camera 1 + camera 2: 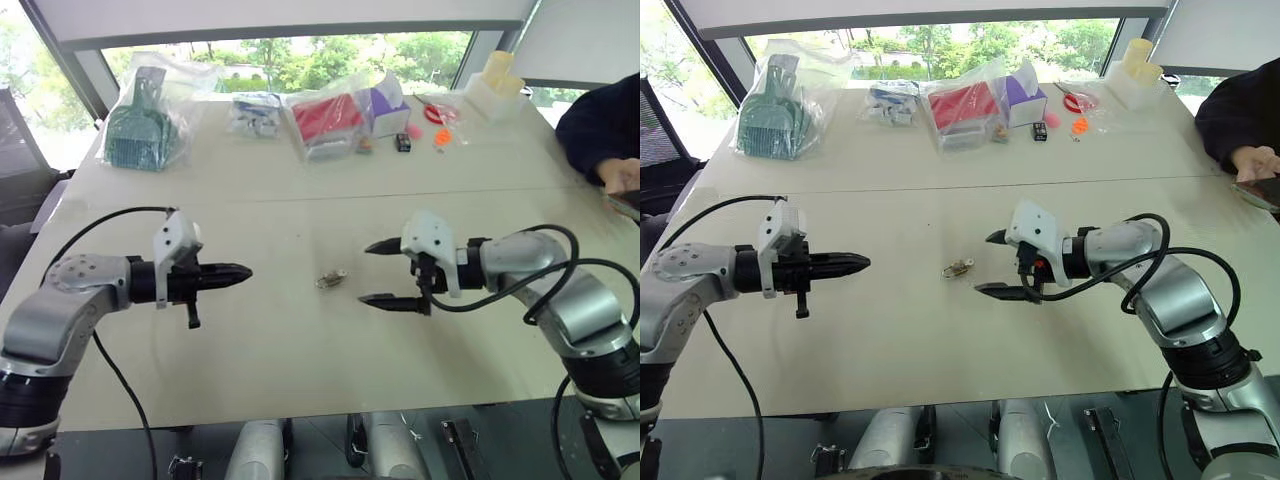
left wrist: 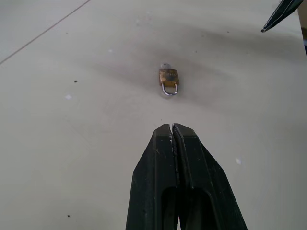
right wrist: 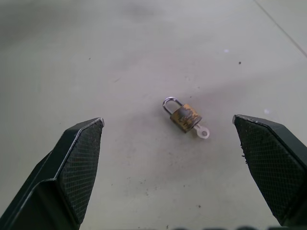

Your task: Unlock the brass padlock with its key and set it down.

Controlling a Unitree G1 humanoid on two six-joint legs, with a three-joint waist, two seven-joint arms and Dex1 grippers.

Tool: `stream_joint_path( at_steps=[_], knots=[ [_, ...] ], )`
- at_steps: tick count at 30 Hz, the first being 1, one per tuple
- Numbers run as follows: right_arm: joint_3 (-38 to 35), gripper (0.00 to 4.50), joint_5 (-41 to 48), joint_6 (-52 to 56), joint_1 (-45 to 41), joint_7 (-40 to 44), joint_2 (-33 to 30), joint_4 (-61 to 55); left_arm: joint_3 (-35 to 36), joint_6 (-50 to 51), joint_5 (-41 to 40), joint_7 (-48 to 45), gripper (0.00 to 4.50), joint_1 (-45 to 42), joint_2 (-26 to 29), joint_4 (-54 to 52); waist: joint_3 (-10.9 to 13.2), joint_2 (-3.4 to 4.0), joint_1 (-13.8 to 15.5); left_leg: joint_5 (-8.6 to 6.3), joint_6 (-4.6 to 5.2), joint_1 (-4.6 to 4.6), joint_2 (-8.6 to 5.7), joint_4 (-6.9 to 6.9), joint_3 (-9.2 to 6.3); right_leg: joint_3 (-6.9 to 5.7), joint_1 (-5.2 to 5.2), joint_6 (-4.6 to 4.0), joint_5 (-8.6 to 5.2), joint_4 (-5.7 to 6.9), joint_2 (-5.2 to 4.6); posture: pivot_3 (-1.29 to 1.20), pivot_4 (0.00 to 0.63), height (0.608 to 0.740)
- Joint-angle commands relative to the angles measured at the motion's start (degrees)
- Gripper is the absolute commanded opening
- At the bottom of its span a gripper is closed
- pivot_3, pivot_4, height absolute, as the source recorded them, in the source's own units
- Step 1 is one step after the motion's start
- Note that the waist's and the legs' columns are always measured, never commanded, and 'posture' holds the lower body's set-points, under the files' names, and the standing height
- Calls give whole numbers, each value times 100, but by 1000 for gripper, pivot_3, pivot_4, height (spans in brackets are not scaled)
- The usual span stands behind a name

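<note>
On the pale table, right between your two arms, the brass padlock lay flat and untouched, its key sticking out of the body's base and the shackle looking seated. Your left gripper hung near it with fingers pressed tight together, holding nothing. Your right gripper faced it from the other side, jaws spread wide, just short of the lock. Behind, bagged goods sat along the far edge, and a person's hand rested at the table's right corner.
</note>
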Motion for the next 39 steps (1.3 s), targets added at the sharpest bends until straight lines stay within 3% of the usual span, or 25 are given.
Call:
stream_joint_path(
  at_steps=[1, 13, 27, 32, 36, 39],
  knots=[
    [-94, 4500, 22, -95, -19, 2, -61, -209, 90, -177, 80, 118, 6, -152, 0, -135, 0, 0, 3, 0, 0, 1, 0, 0, 0, 0, 0, -2, -1, 0, 0, 0, 150, 740],
    [-275, 4500, 92, -4, 248, -141, -159, -445, 55, 302, -318, 160, 6, -370, -95, -205, 0, 0, 1, 0, 0, 1, 0, 0, 1, 1, 0, 13, 8, 0, 1, 0, 150, 740],
    [-506, 4500, 197, 250, 507, -553, -167, -820, -393, 140, -85, 226, 6, -533, -332, -207, 0, -1, 0, 0, 0, 1, -1, 2, 1, 1, 1, 14, 8, 1, 1, 0, 150, 740],
    [-568, 4500, 229, 350, 674, -723, -199, -1006, -737, -293, 370, 352, 6, -375, -511, -195, 0, -1, 6, 0, 0, 1, -1, 2, 1, 1, 1, 14, 8, 1, 2, 0, 150, 740],
    [-659, 4500, 305, 470, 711, -846, -180, -1103, -1169, -587, 824, 517, 1199, -405, -809, -34, -1, -1, 13, 0, 0, 1, -3, 4, 2, 3, 3, 12, 7, 1, -1, 0, 150, 740],
    [-601, 4500, 285, 490, 759, -981, -134, -1147, -1432, -730, 1053, 709, 2485, -517, -1218, 235, -1, -2, 15, 0, 0, 3, -3, 5, 3, 4, 4, 12, 7, 1, -1, 0, 150, 740]
  ],
)
